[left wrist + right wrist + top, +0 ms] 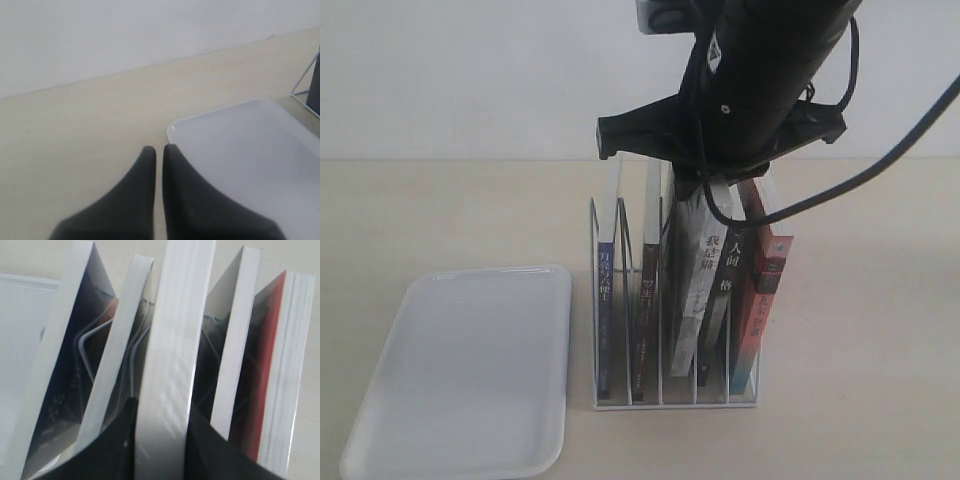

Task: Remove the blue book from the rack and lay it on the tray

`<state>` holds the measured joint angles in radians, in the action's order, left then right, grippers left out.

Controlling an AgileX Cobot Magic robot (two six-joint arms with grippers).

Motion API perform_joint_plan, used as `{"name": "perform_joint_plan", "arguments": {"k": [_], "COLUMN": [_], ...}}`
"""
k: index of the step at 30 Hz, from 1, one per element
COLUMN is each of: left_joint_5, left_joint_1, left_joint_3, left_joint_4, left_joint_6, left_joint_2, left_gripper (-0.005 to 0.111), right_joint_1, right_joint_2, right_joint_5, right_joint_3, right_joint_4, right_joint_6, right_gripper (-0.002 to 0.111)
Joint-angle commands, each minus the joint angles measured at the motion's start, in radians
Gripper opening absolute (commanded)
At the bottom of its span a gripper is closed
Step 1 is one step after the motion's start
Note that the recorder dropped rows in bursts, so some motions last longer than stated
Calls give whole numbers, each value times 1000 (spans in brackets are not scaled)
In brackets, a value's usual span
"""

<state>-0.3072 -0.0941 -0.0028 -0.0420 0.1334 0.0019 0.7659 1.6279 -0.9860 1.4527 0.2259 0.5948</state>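
White-edged middle book point(172, 350) sits between R gripper point(162, 409) jaws, clamp unclear; blue book point(606, 290) untouched. Grasp step; prob. needs re-aim. L gripper point(159, 157) closed, empty.

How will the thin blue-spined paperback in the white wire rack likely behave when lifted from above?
Probably light and a bit floppy: the thin blue-spined paperback has few pages. It stands tilted in a roomy slot of the white wire rack, so a nudge may tip it.

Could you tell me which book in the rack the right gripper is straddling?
The thick white-spined book, third from the left in the exterior view, not the blue book at the far left.
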Motion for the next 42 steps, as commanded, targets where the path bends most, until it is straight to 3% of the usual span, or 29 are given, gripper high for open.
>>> {"name": "perform_joint_plan", "arguments": {"k": [1,21,42], "left_joint_5": [14,14,14], "left_joint_1": [-9,-9,-9], "left_joint_3": [3,3,3], "left_joint_4": [8,8,8], "left_joint_6": [-10,-10,-10], "left_joint_2": [-2,-2,-2], "left_gripper": [5,5,5], "right_joint_1": [1,1,1], "right_joint_2": [-33,-58,-60], "right_joint_5": [26,-107,-110], "right_joint_3": [6,132,174], "right_joint_4": [18,-16,25], "right_joint_6": [-4,2,-25], "right_gripper": [0,0,0]}}
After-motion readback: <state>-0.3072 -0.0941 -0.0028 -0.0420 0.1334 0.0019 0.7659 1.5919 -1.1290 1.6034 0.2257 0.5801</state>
